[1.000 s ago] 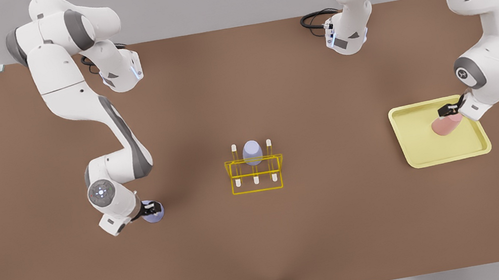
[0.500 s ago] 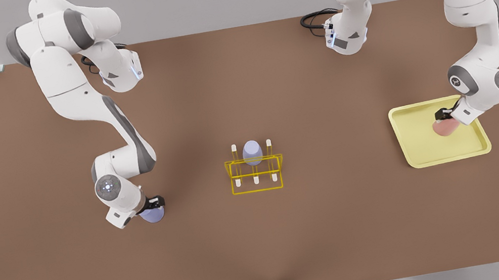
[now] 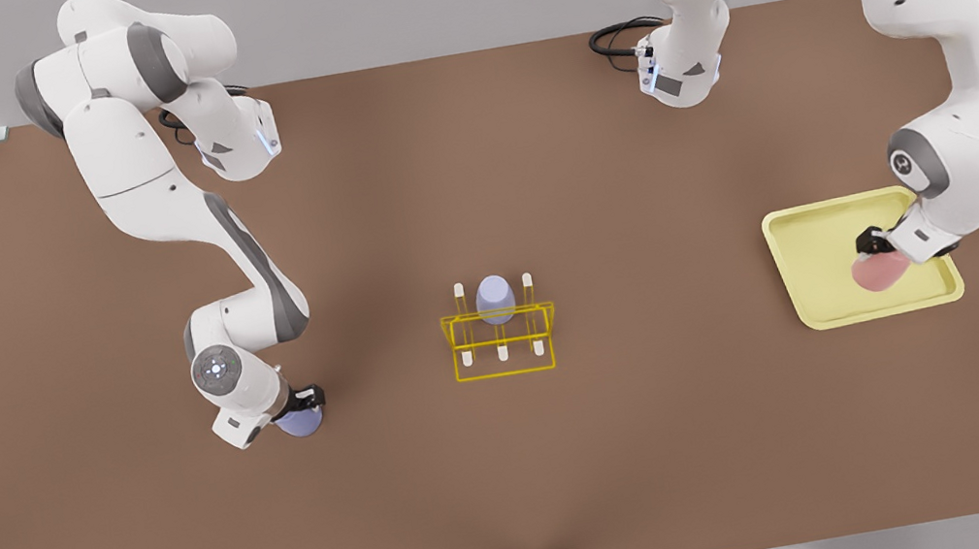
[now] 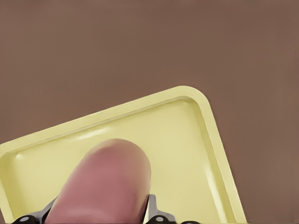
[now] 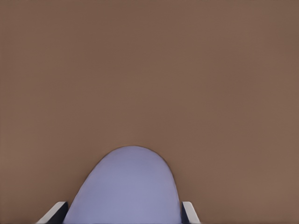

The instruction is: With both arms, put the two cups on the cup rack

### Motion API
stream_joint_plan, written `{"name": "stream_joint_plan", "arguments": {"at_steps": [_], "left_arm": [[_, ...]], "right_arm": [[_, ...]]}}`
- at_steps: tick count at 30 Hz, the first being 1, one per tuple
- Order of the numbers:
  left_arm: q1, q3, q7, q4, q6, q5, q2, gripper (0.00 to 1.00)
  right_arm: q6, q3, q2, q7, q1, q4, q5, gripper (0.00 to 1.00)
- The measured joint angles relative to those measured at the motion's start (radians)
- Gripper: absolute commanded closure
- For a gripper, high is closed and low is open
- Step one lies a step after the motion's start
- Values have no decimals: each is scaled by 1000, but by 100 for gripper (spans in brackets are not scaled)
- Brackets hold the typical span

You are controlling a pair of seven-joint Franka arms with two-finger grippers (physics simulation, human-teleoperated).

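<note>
The salmon-pink cup (image 3: pixel 878 273) is over the pale-yellow tray (image 3: pixel 809 211) at the front view's right, and my left gripper (image 3: pixel 872 251) is shut on it. The left wrist view has this pink cup (image 4: pixel 105 182) between the fingertips (image 4: pixel 160 217). At the front view's left, my right gripper (image 3: pixel 305 404) is shut on a lavender cup (image 3: pixel 301 423) low over the table. That cup (image 5: pixel 128 186) sits between two dark fingertips (image 5: pixel 189 212). The yellow cup rack (image 3: pixel 500 343) stands mid-table, and a second lavender cup (image 3: pixel 494 299) sits on a back peg.
The tray's raised rim (image 4: pixel 205 116) surrounds the pink cup. Bare brown table lies between each arm and the rack. Both arm bases and black cables (image 3: pixel 614 37) are at the table's far edge.
My left gripper has carried the pink cup towards the tray's near edge. The right arm's wrist has shifted slightly, while the lavender cup has stayed nearly in place.
</note>
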Motion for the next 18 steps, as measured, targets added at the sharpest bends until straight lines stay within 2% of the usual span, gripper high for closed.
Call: {"name": "stream_joint_plan", "arguments": {"at_steps": [3, 9, 14, 18], "left_arm": [[-20, -76, -55, 95, -94, 0, 11, 14], [-61, -375, -273, 425, -264, 3, 177, 14], [-137, -481, -499, 682, -322, 2, 346, 14], [-154, -577, -681, 833, -340, 3, 425, 14]], "right_arm": [[1, 0, 4, 0, 0, 4, 0, 8], [1, 0, 2, -2, -2, 7, 0, 10], [1, 0, 5, -6, -2, 14, 0, 11], [1, 0, 13, -8, 0, 18, 0, 13]]}}
